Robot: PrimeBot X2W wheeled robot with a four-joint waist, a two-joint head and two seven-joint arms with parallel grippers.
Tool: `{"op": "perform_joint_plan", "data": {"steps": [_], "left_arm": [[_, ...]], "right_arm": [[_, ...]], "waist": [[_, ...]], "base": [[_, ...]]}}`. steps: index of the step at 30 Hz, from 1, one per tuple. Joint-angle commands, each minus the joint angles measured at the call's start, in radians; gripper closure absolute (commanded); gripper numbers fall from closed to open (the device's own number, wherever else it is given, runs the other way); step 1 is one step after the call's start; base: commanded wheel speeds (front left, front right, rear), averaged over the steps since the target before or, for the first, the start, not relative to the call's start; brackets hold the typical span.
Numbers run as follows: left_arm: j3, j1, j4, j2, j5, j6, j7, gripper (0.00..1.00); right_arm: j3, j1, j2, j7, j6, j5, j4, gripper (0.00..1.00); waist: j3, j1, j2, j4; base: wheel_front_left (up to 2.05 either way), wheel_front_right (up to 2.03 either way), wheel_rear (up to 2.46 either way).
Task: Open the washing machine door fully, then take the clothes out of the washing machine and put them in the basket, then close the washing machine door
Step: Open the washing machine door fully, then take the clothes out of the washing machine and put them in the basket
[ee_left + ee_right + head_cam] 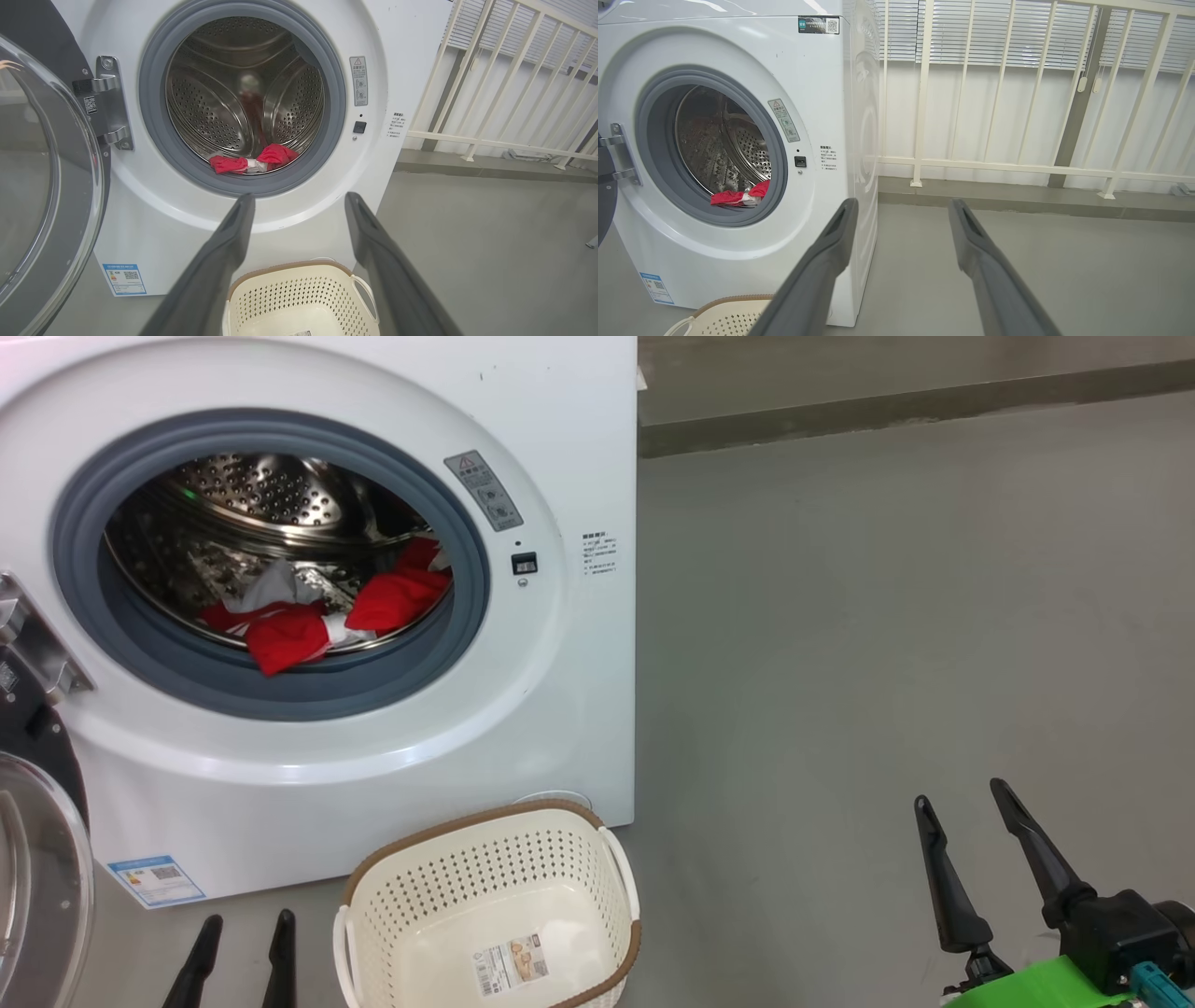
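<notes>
The door [37, 859] hangs open at the left of the washer [560, 691], with the clothes [308, 625] (red, some white) lying in the drum [261, 495]. The basket [467, 887] stands just before the washer; left gripper [248, 917] and right gripper [961, 792] hover with fingers spread, holding nothing.

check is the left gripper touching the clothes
Apart. Left wrist view: the open left gripper hangs short of the washer, while the clothes lie inside the drum.

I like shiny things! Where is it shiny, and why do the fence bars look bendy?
Head view: the steel drum glints, the washing machine door glass reflects pale light. Left wrist view: the wide lens fans and bows the railing. Right wrist view: glare streaks the washing machine top.
</notes>
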Motion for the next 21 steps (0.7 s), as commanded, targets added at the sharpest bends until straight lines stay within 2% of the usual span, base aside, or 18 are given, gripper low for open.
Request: {"op": "perform_joint_plan", "data": {"steps": [1, 7, 12, 15, 21], "left_arm": [[0.036, -0.016, -0.018, 0.011, 0.004, -0.005, -0.012, 0.00], [0.042, -0.022, 0.003, 0.008, 0.029, -0.001, -0.012, 0.00], [0.050, -0.023, 0.013, 0.009, 0.057, 0.031, -0.012, 0.00], [0.056, -0.030, 0.012, 0.003, 0.063, 0.051, -0.012, 0.00], [0.060, -0.038, 0.003, -0.002, 0.065, 0.059, -0.012, 0.00]], "right_arm": [[0.018, -0.019, -0.012, -0.006, 0.006, 0.009, -0.025, 0.00], [0.009, -0.011, -0.011, -0.006, 0.006, 0.008, -0.023, 0.00], [0.006, -0.009, -0.009, -0.006, 0.006, 0.008, -0.019, 0.00], [0.006, -0.011, -0.008, -0.006, 0.006, 0.008, -0.015, 0.00], [0.011, -0.016, -0.007, -0.006, 0.006, 0.007, -0.011, 0.00]], "waist": [[-0.002, 0.0000, 0.0000, -0.001], [-0.001, 0.0000, 0.0000, 0.011], [0.003, 0.0000, 0.0000, 0.016], [0.005, 0.0000, 0.0000, 0.017], [0.006, 0.0000, 0.0000, 0.016]], "base": [[0.00, 0.00, 0.00], [0.00, 0.00, 0.00], [0.02, -0.07, 0.05], [0.35, -0.54, 0.19], [0.84, -1.01, 0.18]]}}
